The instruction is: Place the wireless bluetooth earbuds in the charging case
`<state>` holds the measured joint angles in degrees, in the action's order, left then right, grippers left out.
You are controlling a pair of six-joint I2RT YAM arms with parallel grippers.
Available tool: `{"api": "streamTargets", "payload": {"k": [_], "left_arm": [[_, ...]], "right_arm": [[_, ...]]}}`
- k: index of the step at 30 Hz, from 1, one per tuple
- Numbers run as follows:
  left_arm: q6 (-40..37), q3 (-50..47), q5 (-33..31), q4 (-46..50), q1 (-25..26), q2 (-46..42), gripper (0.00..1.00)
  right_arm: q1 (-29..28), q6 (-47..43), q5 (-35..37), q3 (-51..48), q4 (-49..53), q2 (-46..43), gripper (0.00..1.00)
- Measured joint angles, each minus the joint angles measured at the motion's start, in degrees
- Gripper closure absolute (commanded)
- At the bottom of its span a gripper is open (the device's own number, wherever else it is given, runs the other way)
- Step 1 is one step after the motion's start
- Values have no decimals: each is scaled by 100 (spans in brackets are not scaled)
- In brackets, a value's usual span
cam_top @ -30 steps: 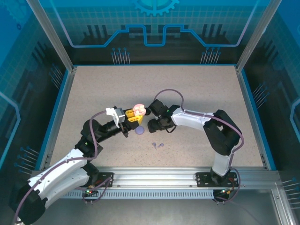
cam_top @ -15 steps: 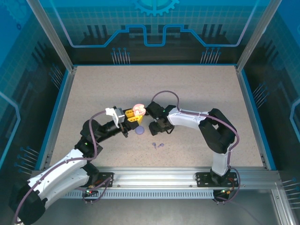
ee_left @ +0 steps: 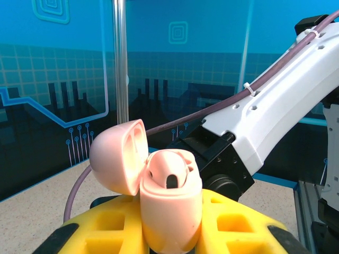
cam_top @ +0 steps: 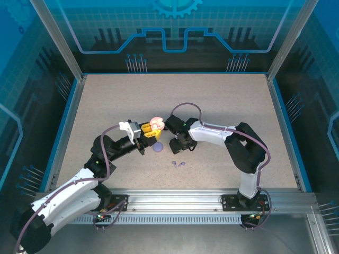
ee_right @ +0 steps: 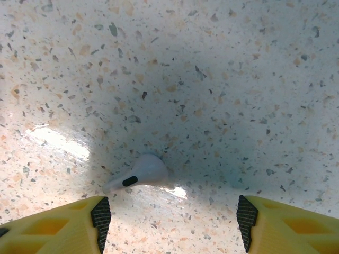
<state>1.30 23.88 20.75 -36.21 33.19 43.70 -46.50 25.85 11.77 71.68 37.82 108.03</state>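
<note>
My left gripper [ee_left: 170, 235] is shut on a pale pink charging case [ee_left: 170, 209], held upright with its lid [ee_left: 117, 157] swung open to the left. One pink earbud [ee_left: 172, 170] sits in the case. From above, the case [cam_top: 157, 124] is at the table's middle. My right gripper [ee_right: 173, 216] is open and points down at the table just right of it. A pale earbud [ee_right: 142, 172] lies flat on the speckled table between and slightly ahead of the jaws, closer to the left pad [ee_right: 100, 216]. Two purple earbuds [cam_top: 178, 164] lie loose nearer the front.
A small round purple case [cam_top: 157, 148] rests on the table just in front of the left gripper [cam_top: 149, 133]. The right arm [cam_top: 212, 133] reaches in from the right, close to the pink case. Blue walls [cam_top: 69, 116] ring the table.
The right gripper has shifted slightly right and to the front, away from the pink case, and its jaws have narrowed a little. The left arm and the case have stayed still.
</note>
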Motion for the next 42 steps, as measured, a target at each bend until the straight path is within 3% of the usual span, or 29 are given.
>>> {"api": "streamTargets", "payload": {"k": [16,42], "left_arm": [[0,-4,-2,44,0,-63,96],[0,-4,-42,55,0,-42,95]], "right_arm": [[-2,2,-17,284,-225,422,32],[-13,2,72,76,-76,238,35]]}}
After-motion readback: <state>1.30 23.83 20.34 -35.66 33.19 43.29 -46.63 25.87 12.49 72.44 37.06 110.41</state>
